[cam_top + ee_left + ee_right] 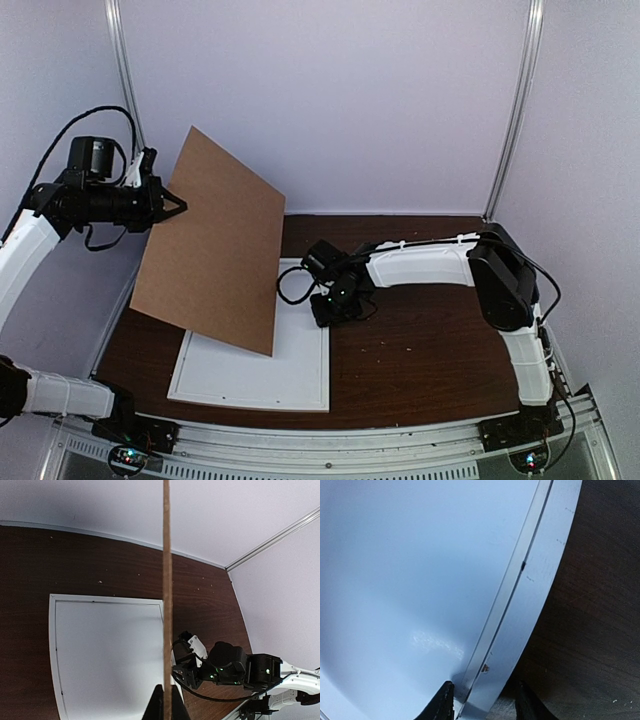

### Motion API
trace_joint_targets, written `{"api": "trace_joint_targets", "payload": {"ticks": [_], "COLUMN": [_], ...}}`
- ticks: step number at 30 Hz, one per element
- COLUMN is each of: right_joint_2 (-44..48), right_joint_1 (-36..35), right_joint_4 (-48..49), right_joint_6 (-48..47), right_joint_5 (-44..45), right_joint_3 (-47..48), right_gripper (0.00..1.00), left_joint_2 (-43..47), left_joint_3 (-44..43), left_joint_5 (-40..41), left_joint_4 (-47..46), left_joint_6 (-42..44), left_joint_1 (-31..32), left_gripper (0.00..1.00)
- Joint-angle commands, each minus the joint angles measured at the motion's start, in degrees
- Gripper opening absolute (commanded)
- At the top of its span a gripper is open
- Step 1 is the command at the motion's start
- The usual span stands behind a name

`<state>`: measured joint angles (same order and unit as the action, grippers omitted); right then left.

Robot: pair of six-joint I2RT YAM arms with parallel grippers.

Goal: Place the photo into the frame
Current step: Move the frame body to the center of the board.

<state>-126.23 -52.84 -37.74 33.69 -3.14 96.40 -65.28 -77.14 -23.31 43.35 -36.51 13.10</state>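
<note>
**Backing board held aloft over a white frame lying open-backed on the bench**

On the dark bench (430, 350), the brown backing board (215, 245) hangs tilted at upper left of the overhead view. The left end effector (172, 203) is clenched on its edge, apparently so the frame's back is open for loading. The frame (250, 403) lies flat at lower centre, filled by a white sheet (255, 350). Whether that is the blank back of the photo cannot be told, and no sunset print shows. The right end effector (484, 702), at bottom centre of its wrist view, stands parted astride the frame's right rail, seemingly to steady it, and is not visibly clamped.
</note>
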Motion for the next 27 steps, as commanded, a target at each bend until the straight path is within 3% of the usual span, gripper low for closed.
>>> {"api": "trace_joint_targets", "payload": {"ticks": [1, 18, 27], "right_joint_2": [1.0, 4.9, 11.2], "right_joint_1": [0.7, 2.5, 4.8], "right_joint_4": [0.0, 0.9, 1.1], "right_joint_6": [0.6, 1.1, 1.2], "right_joint_5": [2.2, 2.8, 4.0], "right_joint_3": [-1.1, -7.8, -15.0], "right_gripper": [0.39, 0.27, 0.25], "left_joint_2": [0.1, -0.3, 0.9], "left_joint_3": [0.4, 3.0, 10.5], "left_joint_5": [-2.1, -3.5, -8.8], "left_joint_4": [-6.8, -9.5, -20.7], "left_joint_6": [0.0, -1.8, -12.4], "left_joint_1": [-0.4, -0.4, -0.3], "left_gripper": [0.0, 0.0, 0.0]}}
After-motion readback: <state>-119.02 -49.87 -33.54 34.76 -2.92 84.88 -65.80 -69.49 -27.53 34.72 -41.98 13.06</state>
